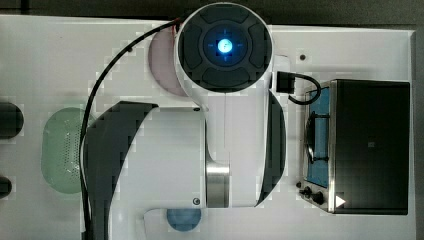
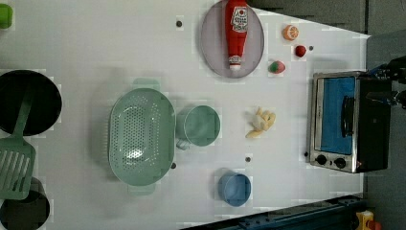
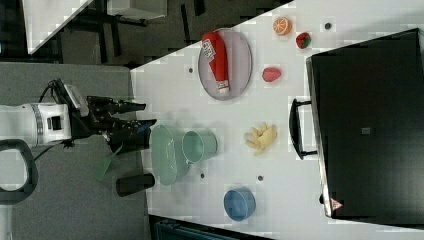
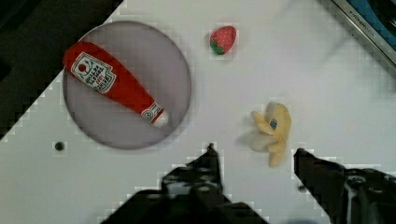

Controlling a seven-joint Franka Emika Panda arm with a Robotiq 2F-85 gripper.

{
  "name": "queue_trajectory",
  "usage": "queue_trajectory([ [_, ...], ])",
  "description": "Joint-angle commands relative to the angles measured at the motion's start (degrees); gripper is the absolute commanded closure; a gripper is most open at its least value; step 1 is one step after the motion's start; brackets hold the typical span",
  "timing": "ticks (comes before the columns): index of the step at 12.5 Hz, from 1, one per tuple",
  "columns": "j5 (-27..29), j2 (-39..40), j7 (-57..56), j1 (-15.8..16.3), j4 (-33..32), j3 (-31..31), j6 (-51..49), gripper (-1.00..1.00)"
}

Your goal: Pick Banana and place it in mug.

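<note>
The banana (image 4: 273, 130) is a pale yellow, half-peeled soft toy lying on the white table (image 4: 289, 60). In the left view the banana (image 2: 261, 123) lies to the right of the mint-green mug (image 2: 201, 125), a short gap between them. The right view shows the same pair, mug (image 3: 200, 146) and banana (image 3: 261, 137). My gripper (image 4: 257, 150) hangs above the table, open, with nothing between its black fingers. The banana shows just beyond the gap, nearer one finger. In the right view my gripper (image 3: 145, 114) appears at the left, over the table's edge.
A green colander (image 2: 141, 136) touches the mug's far side. A blue bowl (image 2: 234, 188), a ketchup bottle (image 2: 237, 33) on a grey plate (image 2: 213, 43), a strawberry (image 4: 223, 39), an orange slice (image 2: 290, 32) and a toaster oven (image 2: 344, 122) stand around. A black pan (image 2: 28, 100) and a green spatula (image 2: 16, 163) sit at the left view's left.
</note>
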Motion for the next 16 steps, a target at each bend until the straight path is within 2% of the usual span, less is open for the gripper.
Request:
queue_trajectory([
  [1, 1.89, -12.74, -1.64, -1.81, -1.36, -2.85, -13.06, -0.48],
  [3, 1.89, -12.44, -1.65, -1.81, -2.32, -2.86, -12.94, -0.91],
  [4, 1.89, -12.09, -1.71, -1.81, -3.53, -2.86, -12.82, -1.00],
  [9, 1.88, -7.48, -1.72, -1.80, -14.61, -2.83, -0.76, -1.00],
  [16, 1.86, -0.55, -1.72, -1.77, -30.91, -2.74, 25.02, -1.00],
])
